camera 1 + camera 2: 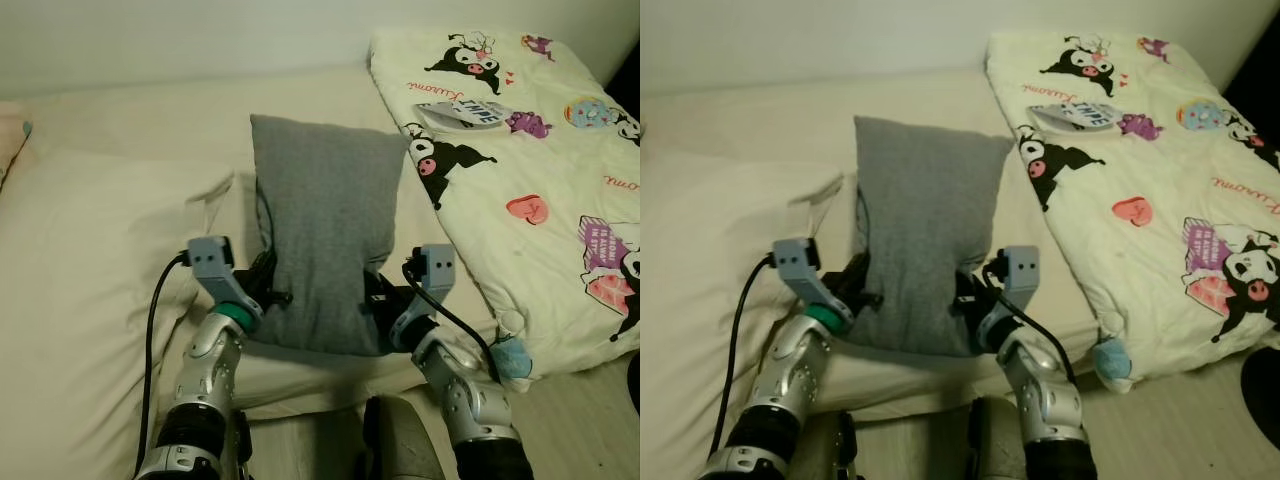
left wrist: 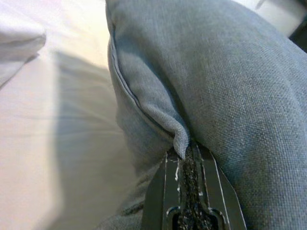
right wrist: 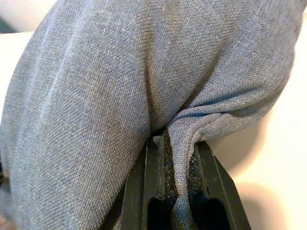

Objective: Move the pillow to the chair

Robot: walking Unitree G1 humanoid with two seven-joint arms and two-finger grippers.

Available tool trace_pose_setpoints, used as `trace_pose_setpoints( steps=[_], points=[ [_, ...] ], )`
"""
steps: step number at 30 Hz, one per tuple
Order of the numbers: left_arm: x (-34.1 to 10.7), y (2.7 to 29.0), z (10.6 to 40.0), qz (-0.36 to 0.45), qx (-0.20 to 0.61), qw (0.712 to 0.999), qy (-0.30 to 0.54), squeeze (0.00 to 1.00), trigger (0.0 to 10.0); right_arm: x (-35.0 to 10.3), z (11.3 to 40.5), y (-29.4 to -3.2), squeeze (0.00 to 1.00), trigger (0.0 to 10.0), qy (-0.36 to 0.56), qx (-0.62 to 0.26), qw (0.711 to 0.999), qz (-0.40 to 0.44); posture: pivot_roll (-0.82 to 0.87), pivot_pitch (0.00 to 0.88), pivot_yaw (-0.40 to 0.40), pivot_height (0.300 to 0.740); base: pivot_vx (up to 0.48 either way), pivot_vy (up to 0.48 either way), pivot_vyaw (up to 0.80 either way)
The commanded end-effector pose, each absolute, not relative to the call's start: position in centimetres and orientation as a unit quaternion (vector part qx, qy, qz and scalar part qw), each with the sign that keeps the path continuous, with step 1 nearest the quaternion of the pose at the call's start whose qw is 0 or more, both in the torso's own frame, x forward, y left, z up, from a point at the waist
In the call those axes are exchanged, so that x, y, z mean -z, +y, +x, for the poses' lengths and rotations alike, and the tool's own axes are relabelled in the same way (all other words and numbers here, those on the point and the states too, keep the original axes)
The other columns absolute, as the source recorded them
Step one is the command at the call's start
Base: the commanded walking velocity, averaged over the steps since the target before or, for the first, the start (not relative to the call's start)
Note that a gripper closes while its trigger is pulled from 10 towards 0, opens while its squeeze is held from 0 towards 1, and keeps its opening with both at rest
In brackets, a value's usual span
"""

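- Where the bed (image 1: 110, 260) ends at its near edge, one grey pillow (image 1: 322, 240) is held raised between two grippers, with cream sheet to its left and one cartoon-print quilt (image 1: 540, 150) lying to its right.
- A fold of the pillow's left edge is pinched by the left gripper (image 2: 188, 165), fingers nearly closed.
- Its right edge is pinched likewise by the right gripper (image 3: 175, 163).
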State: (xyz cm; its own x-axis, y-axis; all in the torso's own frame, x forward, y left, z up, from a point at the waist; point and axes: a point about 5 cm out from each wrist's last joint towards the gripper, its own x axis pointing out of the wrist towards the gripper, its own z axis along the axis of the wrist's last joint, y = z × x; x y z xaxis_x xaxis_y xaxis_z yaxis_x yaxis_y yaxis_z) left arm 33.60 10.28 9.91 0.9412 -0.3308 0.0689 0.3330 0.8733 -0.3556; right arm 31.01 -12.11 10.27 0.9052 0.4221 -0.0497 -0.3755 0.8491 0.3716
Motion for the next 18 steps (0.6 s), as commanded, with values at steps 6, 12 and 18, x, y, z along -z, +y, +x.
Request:
trace_pose_setpoints(
  steps=[6, 12, 18],
  points=[
    [-10.6, 8.2, 33.3, -0.141, 0.195, 0.970, -0.010, 0.00, 10.0, -10.7, 30.8, -11.4, 0.00, 10.0, 0.044, -0.200, 0.965, 0.163, -0.01, 0.000, 0.060, 0.606, 0.000, 0.000, 0.00],
    [-11.2, 8.6, 33.1, -0.130, 0.175, 0.976, -0.027, 0.00, 10.0, -10.1, 30.8, -11.5, 0.00, 10.0, 0.045, -0.177, 0.969, 0.165, 0.00, 0.000, 0.046, 0.625, 0.000, 0.000, 0.00],
    [-11.6, 8.7, 33.1, -0.128, 0.164, 0.977, -0.041, 0.00, 10.0, -10.1, 30.8, -11.3, 0.00, 10.0, 0.043, -0.170, 0.971, 0.165, 0.00, 0.000, 0.054, 0.645, 0.000, 0.000, 0.00]
  ],
)
